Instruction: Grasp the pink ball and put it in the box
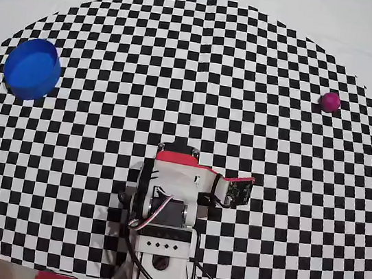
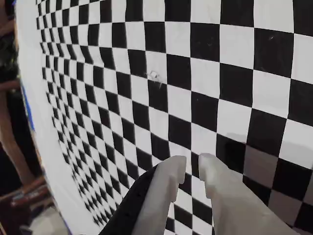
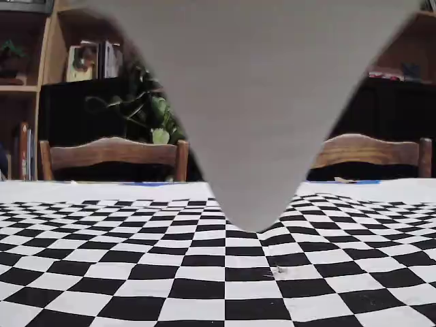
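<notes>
In the overhead view the pink ball (image 1: 330,101) lies on the checkered cloth at the far right. The box (image 1: 33,68), a round bright-blue container, stands at the far left. The arm is folded over its base at the bottom middle, its wrist end (image 1: 237,190) pointing forward, well short of the ball and far from the box. In the wrist view my gripper (image 2: 192,164) hangs over bare checker squares. Its white fingertips (image 2: 171,171) stand almost together with only a sliver between them, holding nothing. Neither ball nor box shows in the wrist or fixed views.
The arm's base (image 1: 160,247) with its cables sits at the cloth's near edge. In the fixed view a large grey out-of-focus shape (image 3: 252,102) blocks the upper middle. Two wooden chairs (image 3: 112,153) and a bookshelf (image 3: 41,75) stand behind the table.
</notes>
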